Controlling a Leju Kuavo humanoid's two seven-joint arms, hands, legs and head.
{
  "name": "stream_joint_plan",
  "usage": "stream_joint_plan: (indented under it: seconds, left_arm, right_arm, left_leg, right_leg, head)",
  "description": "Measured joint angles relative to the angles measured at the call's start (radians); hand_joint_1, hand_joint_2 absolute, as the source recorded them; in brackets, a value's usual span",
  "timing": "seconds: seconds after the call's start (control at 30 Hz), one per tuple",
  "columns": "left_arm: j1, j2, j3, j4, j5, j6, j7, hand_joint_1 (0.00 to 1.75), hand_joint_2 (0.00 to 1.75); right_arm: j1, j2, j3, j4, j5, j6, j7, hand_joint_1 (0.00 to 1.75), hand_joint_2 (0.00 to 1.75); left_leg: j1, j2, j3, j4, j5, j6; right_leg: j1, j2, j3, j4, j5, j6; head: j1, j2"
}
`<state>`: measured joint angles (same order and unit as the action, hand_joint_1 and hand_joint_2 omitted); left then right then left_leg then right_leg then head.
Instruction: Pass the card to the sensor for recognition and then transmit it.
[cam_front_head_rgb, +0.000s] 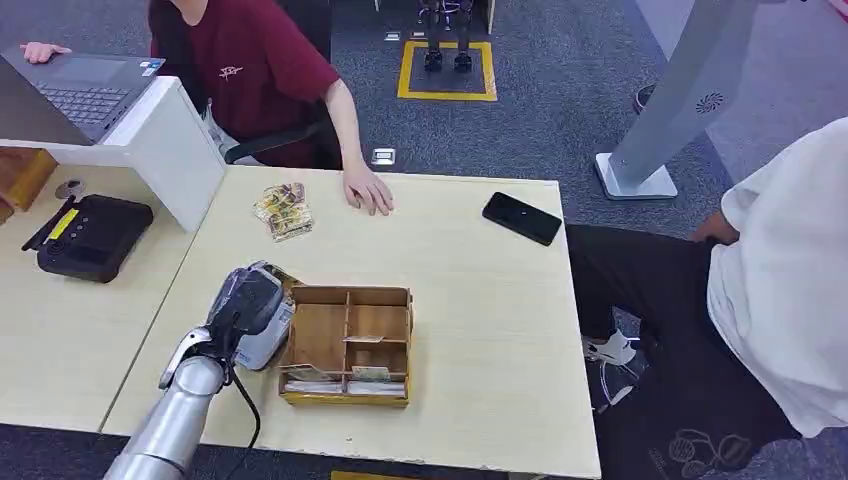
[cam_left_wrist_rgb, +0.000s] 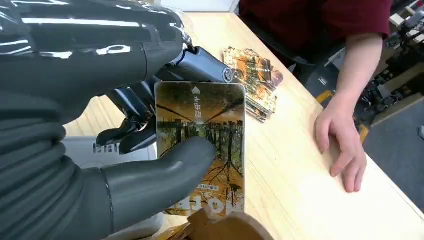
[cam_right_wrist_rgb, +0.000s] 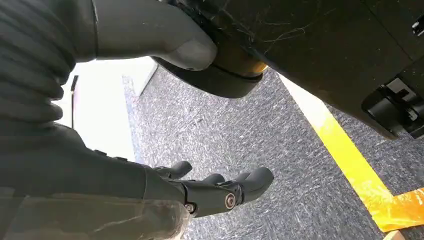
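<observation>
My left hand (cam_front_head_rgb: 245, 300) hovers at the table's front left, just above a white sensor box (cam_front_head_rgb: 268, 342). In the left wrist view my left hand (cam_left_wrist_rgb: 100, 150) pinches a card (cam_left_wrist_rgb: 202, 125) printed with an orange tree scene, the thumb (cam_left_wrist_rgb: 165, 172) on its face and dark fingers behind it. The card is held over the white sensor (cam_left_wrist_rgb: 85, 149); I cannot tell whether it touches. A pile of similar cards (cam_front_head_rgb: 283, 210) (cam_left_wrist_rgb: 257, 82) lies farther back on the table. My right hand (cam_right_wrist_rgb: 215, 192) hangs above the grey carpet, fingers apart and holding nothing.
A wooden box with compartments (cam_front_head_rgb: 300, 345) stands right beside the sensor. A person in red rests a hand (cam_front_head_rgb: 368, 190) (cam_left_wrist_rgb: 342, 135) on the table near the card pile. A black phone (cam_front_head_rgb: 521, 217) lies back right. A person in white sits at the right edge.
</observation>
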<state>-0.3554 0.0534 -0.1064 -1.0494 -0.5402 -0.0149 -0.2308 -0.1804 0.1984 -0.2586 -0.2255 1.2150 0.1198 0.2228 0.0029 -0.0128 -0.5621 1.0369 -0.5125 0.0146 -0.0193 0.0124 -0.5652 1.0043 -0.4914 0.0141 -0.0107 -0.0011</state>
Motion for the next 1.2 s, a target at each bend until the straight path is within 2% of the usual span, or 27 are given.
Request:
stream_joint_plan:
  seconds: [0.53,0.73,0.93,1.2]
  left_arm:
    - [-0.04,0.036,-0.016,0.055,-0.052,0.024,0.029,1.75,1.75]
    - [-0.082,0.055,-0.016,0.107,-0.071,0.033,0.04,1.75,1.75]
    - [-0.081,0.056,-0.017,0.118,-0.035,-0.075,-0.01,1.75,1.75]
    - [-0.031,0.052,-0.047,0.051,-0.013,-0.117,-0.018,1.75,1.75]
  right_arm:
    - [-0.001,-0.003,0.0,0.0,0.007,0.004,0.0,0.0,1.75]
    - [-0.004,-0.003,0.0,0.0,0.012,0.005,-0.003,0.0,1.75]
    - [-0.004,-0.003,0.0,0.0,0.013,0.004,-0.003,0.0,1.75]
    - [-0.004,-0.003,0.0,0.0,0.011,0.003,-0.003,0.0,1.75]
  left_leg:
    - [0.0,0.0,0.0,0.0,0.0,0.0]
    - [0.0,0.0,-0.001,0.0,0.0,0.0]
    - [0.0,0.0,-0.001,0.0,0.0,0.0]
    - [0.0,0.0,-0.001,0.0,0.0,0.001]
  right_leg:
    - [0.0,0.0,0.0,0.0,0.0,0.0]
    - [0.0,0.0,0.0,0.0,0.0,0.0]
    - [0.0,0.0,0.0,0.0,0.0,0.0]
    - [0.0,0.0,-0.001,-0.001,0.0,0.0]
  head:
    - [0.0,0.0]
    - [0.0,0.0]
    - [0.0,0.0]
    - [0.0,0.0]
